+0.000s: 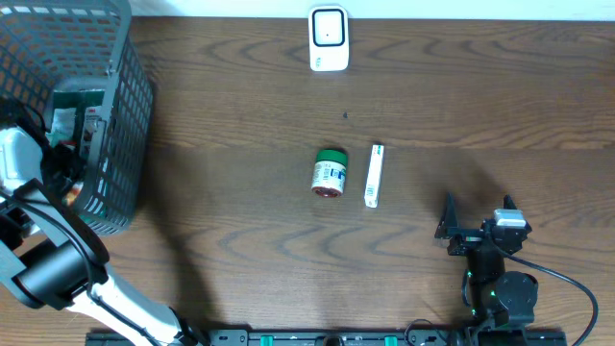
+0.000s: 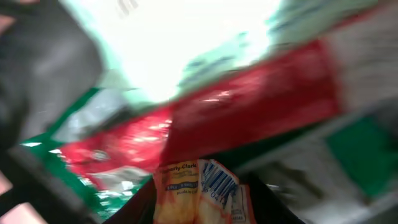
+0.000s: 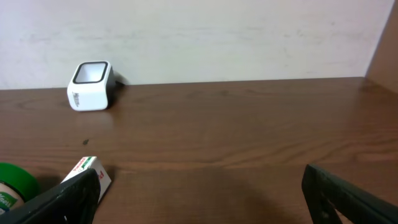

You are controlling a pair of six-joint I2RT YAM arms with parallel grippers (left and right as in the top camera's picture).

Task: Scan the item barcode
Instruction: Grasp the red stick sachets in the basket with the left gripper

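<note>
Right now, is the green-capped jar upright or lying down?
Lying down: from above, the jar shows its label, cap at one end.

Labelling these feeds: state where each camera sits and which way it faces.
Overhead: above the table, facing straight down; shows right arm, and left arm reaching into the basket.
Left wrist: inside the basket, close on blurred packets; no fingers discernible.
Right wrist: low over the table, facing the scanner and wall; both fingers show.
Shared: overhead and right wrist both show scanner, jar and box.
</note>
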